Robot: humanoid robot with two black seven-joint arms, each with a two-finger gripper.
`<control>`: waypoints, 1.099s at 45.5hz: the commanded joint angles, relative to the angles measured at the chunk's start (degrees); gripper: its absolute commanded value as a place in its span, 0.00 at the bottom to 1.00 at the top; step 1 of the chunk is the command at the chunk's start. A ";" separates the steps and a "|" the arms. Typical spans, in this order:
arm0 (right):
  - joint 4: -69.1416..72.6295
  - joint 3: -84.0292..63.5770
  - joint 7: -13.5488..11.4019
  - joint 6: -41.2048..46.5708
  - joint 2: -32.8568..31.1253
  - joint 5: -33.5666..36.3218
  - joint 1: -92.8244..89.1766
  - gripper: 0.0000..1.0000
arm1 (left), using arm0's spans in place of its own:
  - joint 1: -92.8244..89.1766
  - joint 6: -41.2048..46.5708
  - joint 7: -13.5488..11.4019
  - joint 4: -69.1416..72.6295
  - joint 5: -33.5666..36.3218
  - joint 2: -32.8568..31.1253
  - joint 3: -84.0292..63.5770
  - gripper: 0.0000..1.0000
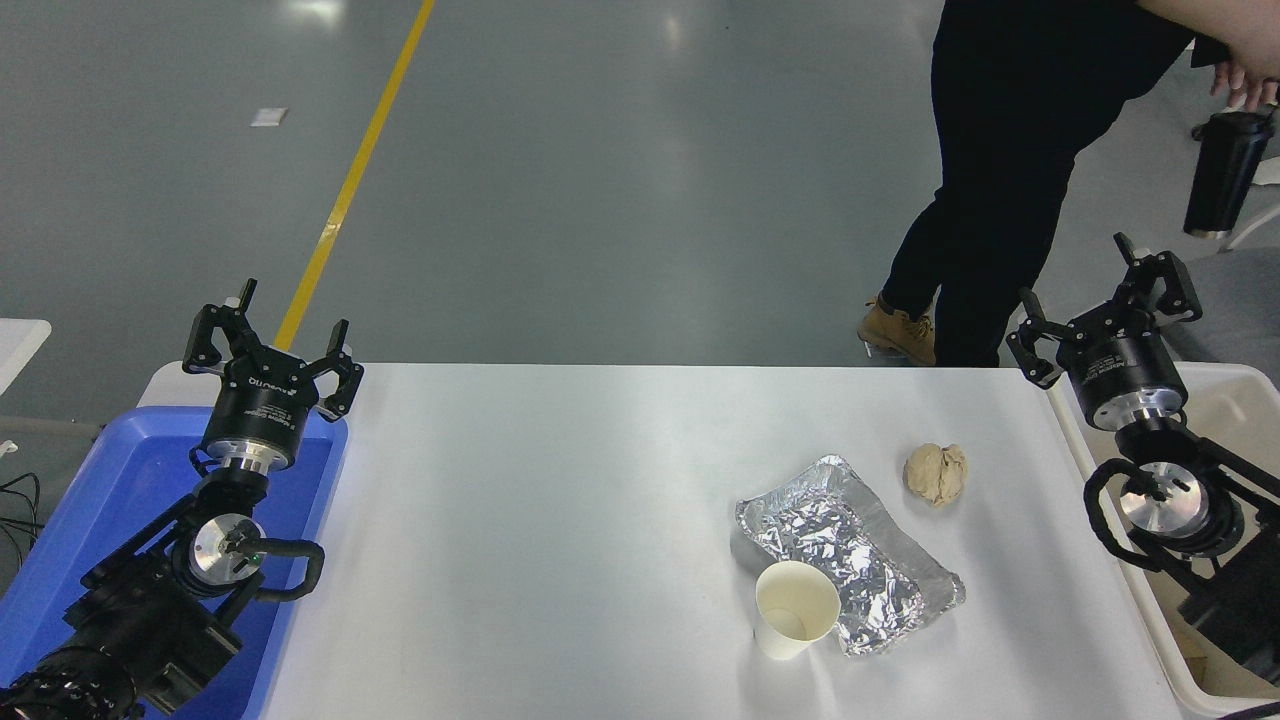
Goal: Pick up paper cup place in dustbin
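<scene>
Your right gripper (pixel 1103 305) stands wide open and empty, its fingers spread and pointing up and away from you, raised over the far right corner of the white table (pixel 560 520) at the near edge of the dustbin (pixel 1245 385). Parked above the bin like that, it is well apart from what you have to grasp, so the whole reach has yet to be made. Your left gripper (pixel 270 335) is spread open too, empty, parked over the blue tub (pixel 120 480) at the lower left.

Working outward from the right claw, you first meet a beige paper ball (pixel 936 472) lying loose on the table, then the crumpled foil tray (pixel 850 550), which runs diagonally toward you. The paper cup (pixel 796 608) stands at the tray's near-left corner, touching or just beside its foil edge; you cannot tell which from here. The cup is upright, long axis vertical, mouth open to the ceiling and base on the table, so its tapered wall is probably your best grip, coming in from the side clear of the foil.

A person (pixel 1010 150) in dark clothes stands at the far right, beyond the table, holding a dark flask (pixel 1220 175).
</scene>
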 commanded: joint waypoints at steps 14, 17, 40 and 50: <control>-0.82 -7.23 -0.27 -0.61 -1.52 -0.06 5.02 1.00 | 0.05 0.00 -0.01 0.00 0.00 0.00 0.08 0.98; -0.82 -9.87 -0.97 -0.61 -2.66 0.03 6.68 1.00 | -0.04 0.00 -0.01 0.00 0.00 0.00 0.00 0.98; 0.06 -68.73 -15.83 -3.95 -8.82 6.88 43.14 1.00 | -0.04 -0.09 -0.01 -0.09 0.00 0.00 0.17 0.98; 0.23 -94.94 -15.83 -2.90 -0.66 7.15 59.06 1.00 | -0.04 -0.09 0.08 0.00 0.00 0.00 0.17 0.98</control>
